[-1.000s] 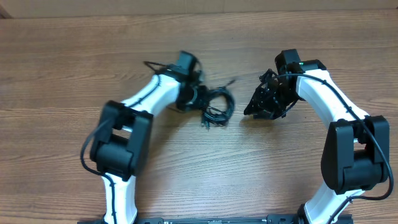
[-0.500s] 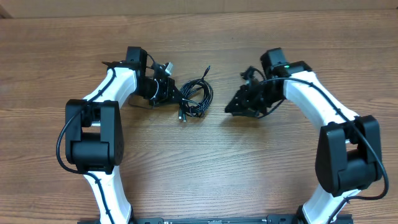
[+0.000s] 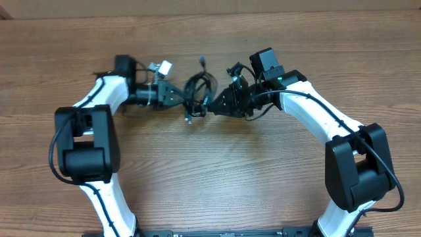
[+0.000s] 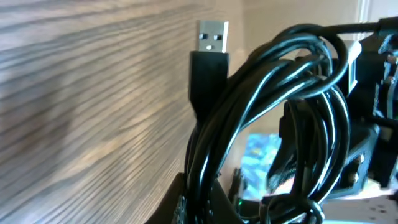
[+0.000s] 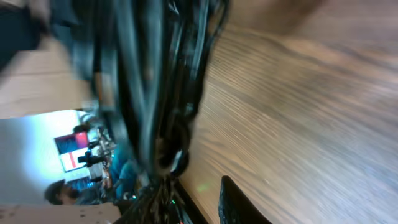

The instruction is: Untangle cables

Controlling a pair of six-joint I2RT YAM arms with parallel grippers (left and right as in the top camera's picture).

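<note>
Wood table [image 3: 197, 174], cables [image 3: 197, 92] overhead, USB plug [image 4: 212, 38] clear in left-wrist cam only

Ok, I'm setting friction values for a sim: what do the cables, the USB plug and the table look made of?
Cables: glossy black plastic or rubber jacket, judging by the bright streaks along it. USB plug: shiny metal shell on a black moulded body. Table: matte, with wood grain; possibly laminate rather than solid wood.

cables [image 5: 149, 74] motion-blurred, loops cut off at edges
</note>
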